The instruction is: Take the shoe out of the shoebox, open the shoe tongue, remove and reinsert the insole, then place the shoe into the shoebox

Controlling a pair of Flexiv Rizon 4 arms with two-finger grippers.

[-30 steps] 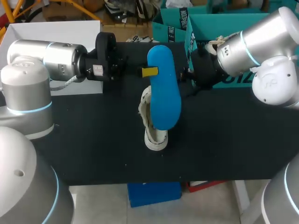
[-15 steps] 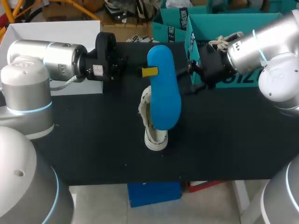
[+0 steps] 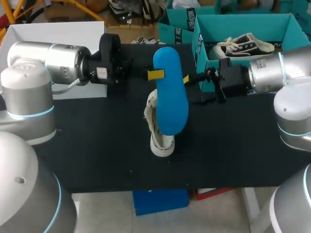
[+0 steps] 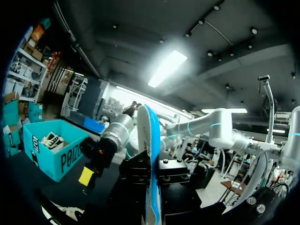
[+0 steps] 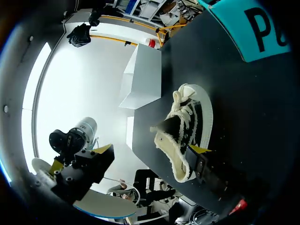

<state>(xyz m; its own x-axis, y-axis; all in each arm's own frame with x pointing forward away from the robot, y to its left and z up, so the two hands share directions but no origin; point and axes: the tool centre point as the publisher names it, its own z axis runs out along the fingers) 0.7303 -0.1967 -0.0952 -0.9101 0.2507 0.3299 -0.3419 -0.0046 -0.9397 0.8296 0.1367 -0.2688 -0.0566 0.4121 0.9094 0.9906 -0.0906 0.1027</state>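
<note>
Right arm has turned toward the blue insole, right gripper (image 3: 189,90) spread wide and empty. Black-and-white canvas shoe (image 3: 160,144) lies mid-table. Over it, the left gripper (image 3: 155,74) clamps the blue foam insole (image 3: 171,102); another sneaker (image 3: 245,46) sits in the teal cardboard shoebox (image 3: 243,24), far right.

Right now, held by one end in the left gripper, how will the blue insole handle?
The blue insole juts from the left gripper without sagging: probably light, semi-stiff. Thin edge-on, so it'll likely bend if pushed against the shoe.
</note>
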